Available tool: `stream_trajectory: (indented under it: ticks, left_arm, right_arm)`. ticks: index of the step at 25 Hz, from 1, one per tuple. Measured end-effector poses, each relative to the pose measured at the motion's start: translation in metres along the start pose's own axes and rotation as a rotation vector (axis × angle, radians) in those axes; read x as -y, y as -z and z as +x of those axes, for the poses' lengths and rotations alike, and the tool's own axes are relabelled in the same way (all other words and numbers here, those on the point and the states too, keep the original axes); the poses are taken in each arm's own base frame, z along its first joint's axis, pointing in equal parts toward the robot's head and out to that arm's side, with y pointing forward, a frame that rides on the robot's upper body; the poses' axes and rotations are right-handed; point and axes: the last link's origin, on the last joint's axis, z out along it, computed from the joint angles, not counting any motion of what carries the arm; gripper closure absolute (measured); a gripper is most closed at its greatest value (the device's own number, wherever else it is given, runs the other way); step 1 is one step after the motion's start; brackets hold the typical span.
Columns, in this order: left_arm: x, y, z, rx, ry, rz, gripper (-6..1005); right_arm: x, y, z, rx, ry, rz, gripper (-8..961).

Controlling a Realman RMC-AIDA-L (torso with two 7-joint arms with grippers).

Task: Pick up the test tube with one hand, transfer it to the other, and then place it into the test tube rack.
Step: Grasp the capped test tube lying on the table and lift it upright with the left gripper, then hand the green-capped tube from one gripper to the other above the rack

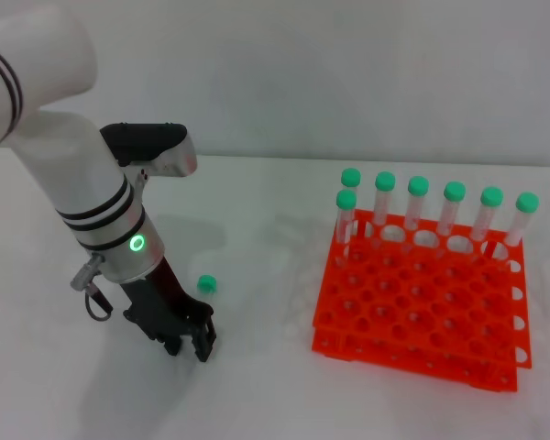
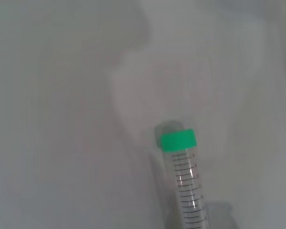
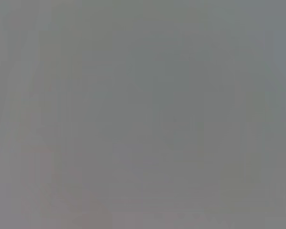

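The test tube [image 2: 188, 191], clear with a green cap [image 2: 178, 140], lies low by the white table, and only its cap [image 1: 206, 283] shows in the head view. My left gripper [image 1: 189, 346], black on the thick silver-white arm with a green light, reaches down to the table right over the tube's body and hides it. The orange-red test tube rack [image 1: 422, 312] stands to the right, apart from the gripper. My right gripper with the white label is out of view, and the right wrist view shows only blank grey.
Several green-capped tubes [image 1: 418, 203] stand upright in the rack's back row, and one [image 1: 346, 215] stands at its left end. The white table [image 1: 257, 385] spreads between the left gripper and the rack.
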Motion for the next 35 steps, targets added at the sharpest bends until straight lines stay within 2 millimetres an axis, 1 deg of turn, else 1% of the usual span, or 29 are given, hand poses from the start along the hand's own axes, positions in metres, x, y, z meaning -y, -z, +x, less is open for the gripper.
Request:
stream_trajectory:
  ticks: [6,12,17,19,23,30,33,35]
  left_arm:
    - [-0.003,-0.002,0.001,0.020,-0.012,0.039,570]
    - [-0.003,-0.002,0.001,0.021,-0.014,0.050,623]
    - [0.000,0.000,0.003,0.004,-0.017,0.047,752]
    - [0.001,0.004,0.006,-0.021,-0.010,0.029,770]
    - [0.006,0.013,0.010,-0.062,0.004,-0.026,805]
    - [0.003,0.030,0.017,-0.155,-0.032,-0.158,805]
    - [-0.002,0.033,0.019,-0.237,-0.088,-0.260,805]
    - [-0.004,0.034,0.019,-0.299,-0.132,-0.331,805]
  right_arm:
    - [0.000,0.001,0.000,0.000,-0.001,0.000,163]
    - [0.000,0.003,0.001,-0.003,-0.002,0.002,166]
    - [0.001,0.003,0.001,-0.005,-0.004,0.003,169]
    - [0.001,0.003,0.001,-0.006,-0.004,0.004,170]
    - [0.000,0.003,0.000,-0.002,-0.006,0.001,172]
    - [-0.003,0.001,-0.001,0.008,-0.004,-0.025,175]
    - [-0.008,0.000,-0.004,0.023,-0.011,-0.069,177]
    - [-0.011,0.000,-0.007,0.031,-0.032,-0.136,178]
